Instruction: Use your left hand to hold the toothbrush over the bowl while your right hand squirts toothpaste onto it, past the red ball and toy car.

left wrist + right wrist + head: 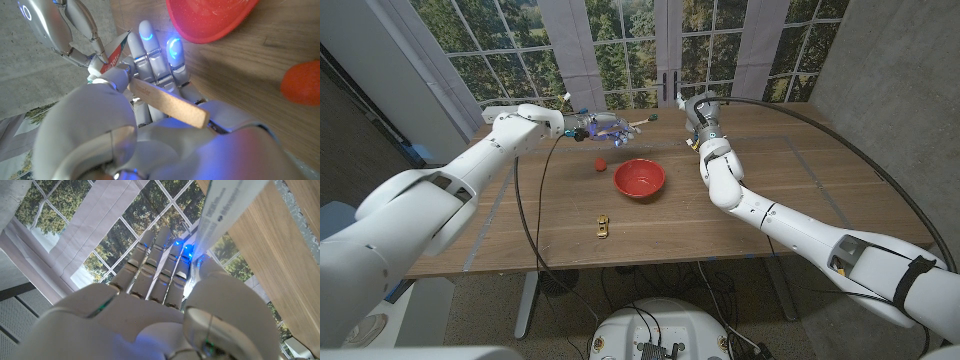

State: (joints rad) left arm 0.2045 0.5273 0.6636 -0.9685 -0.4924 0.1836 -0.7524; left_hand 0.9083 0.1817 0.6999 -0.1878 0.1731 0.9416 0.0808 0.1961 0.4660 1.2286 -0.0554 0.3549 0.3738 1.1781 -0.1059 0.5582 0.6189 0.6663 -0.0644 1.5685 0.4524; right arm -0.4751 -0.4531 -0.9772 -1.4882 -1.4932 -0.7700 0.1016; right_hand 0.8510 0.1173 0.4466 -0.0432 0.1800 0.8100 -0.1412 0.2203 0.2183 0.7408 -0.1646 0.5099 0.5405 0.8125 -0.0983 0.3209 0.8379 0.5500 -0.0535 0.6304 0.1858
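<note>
The little yellow toy car sits closest on the desk, then the red bowl, with the red ball just beside it. Past them, the left hand pinches the wooden toothbrush, which points sideways toward the right hand. That hand grips the toothpaste tube, and both hands are behind the bowl, not over it yet.

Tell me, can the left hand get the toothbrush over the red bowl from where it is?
Probably yes. The left hand holds the toothbrush just behind the red bowl, and only the small red ball sits nearby, off to the side. Nothing tall stands in between, so a short move should do it.
</note>
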